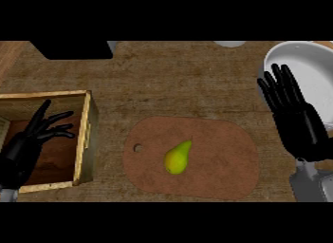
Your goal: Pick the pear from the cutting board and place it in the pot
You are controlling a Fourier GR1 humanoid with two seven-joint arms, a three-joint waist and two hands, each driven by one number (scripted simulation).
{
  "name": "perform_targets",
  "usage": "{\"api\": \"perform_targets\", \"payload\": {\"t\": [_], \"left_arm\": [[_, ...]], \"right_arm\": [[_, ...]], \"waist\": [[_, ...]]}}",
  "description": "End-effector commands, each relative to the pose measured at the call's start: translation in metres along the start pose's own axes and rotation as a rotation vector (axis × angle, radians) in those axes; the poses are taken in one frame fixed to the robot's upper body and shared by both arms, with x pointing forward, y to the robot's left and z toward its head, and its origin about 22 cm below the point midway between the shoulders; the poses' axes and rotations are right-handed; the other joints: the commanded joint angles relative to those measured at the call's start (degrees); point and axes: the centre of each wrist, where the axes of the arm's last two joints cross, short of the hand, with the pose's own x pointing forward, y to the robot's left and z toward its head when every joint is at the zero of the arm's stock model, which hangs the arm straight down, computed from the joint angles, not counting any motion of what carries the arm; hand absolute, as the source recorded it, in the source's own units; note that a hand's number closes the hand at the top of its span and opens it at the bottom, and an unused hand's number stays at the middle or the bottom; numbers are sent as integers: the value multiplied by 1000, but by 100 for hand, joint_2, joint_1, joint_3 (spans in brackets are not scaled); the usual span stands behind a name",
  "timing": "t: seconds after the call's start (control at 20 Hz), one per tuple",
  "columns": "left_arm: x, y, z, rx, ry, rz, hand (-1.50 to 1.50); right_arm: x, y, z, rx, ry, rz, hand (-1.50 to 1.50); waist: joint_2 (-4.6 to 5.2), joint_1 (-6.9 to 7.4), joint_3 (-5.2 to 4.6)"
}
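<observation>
Pear (pixel 178 158) lies near the middle of the cutting board (pixel 225 156), long axis running up-right, left of and below our right hand (pixel 295 116), which hangs open, holding nothing, beside the pot (pixel 316 76).

Kitchen: wood counter (pixel 183 80) w/ cutting board (pixel 218 156), pot (pixel 316 76).

Dim, even lighting over the desk (pixel 189 80).
The wood surface reads dark brown with low contrast. The pot (pixel 316 71) interior is the brightest area, without hard glare. The pear (pixel 177 158) casts only a faint shadow on the cutting board (pixel 218 137). Both black robot hands show little surface detail.
</observation>
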Motion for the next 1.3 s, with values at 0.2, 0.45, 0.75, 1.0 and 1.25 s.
{"api": "perform_targets", "payload": {"t": [0.2, 0.45, 0.75, 1.0, 1.25], "left_arm": [[44, -5, -39, 152, -256, 108, 0], [53, -17, -51, 132, -274, 154, 0], [51, -13, -59, 134, -241, 173, 0], [55, -25, -64, 138, -230, 178, 0], [44, -18, -63, 116, -246, 161, 0]], "right_arm": [[7, -86, 9, 28, -135, -134, 150], [-49, -96, 69, -152, 90, 403, -150], [-69, -93, 109, 45, -107, 509, -150], [-52, -60, 90, 120, 19, 684, -150], [-26, -45, 68, 291, 170, 816, -150]], "waist": [[33, -28, -65], [63, -66, -68], [8, -33, -76], [3, -34, -85], [6, 0, -93]]}}
